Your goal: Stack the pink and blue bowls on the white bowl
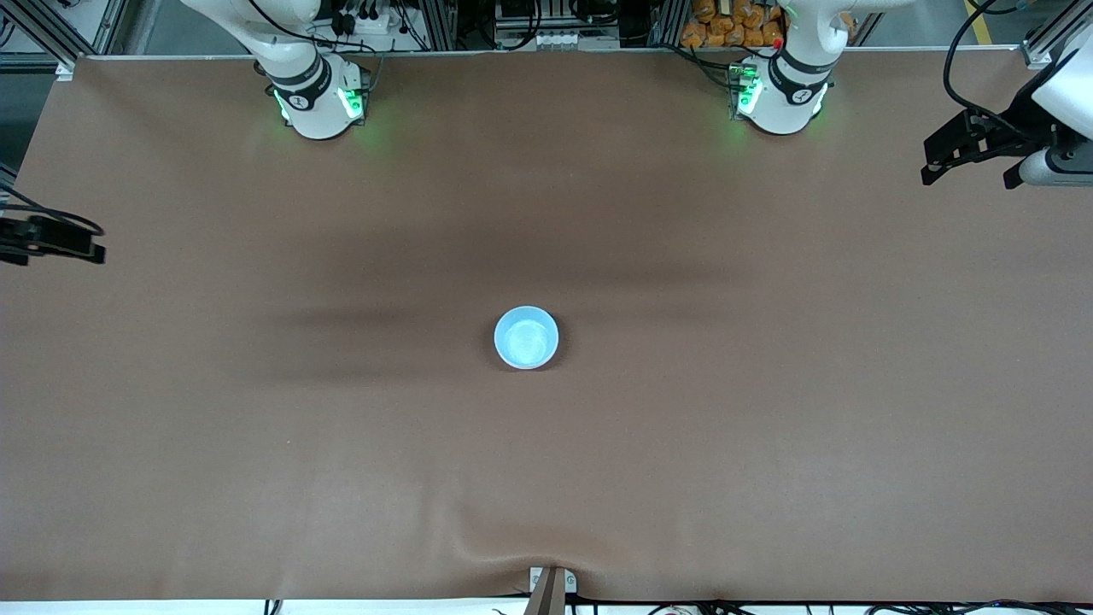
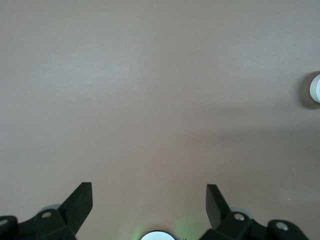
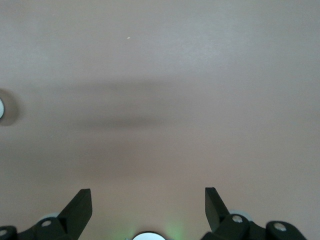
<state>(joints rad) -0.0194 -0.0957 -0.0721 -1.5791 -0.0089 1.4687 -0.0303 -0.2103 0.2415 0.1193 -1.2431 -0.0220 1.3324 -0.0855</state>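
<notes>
Light sky-blue plastic, small and round, the blue bowl (image 1: 526, 337) sits upright near the middle of the brown worktop (image 1: 768, 427); whether other bowls lie nested beneath it cannot be told. Both arms are at their own ends, well apart from it. The left gripper (image 1: 973, 158) hangs over the left arm's end, its black fingers (image 2: 80, 202) spread wide with only bare worktop between them. The right gripper (image 1: 51, 243) hangs over the right arm's end, its fingers (image 3: 80, 207) likewise spread and holding nothing.
</notes>
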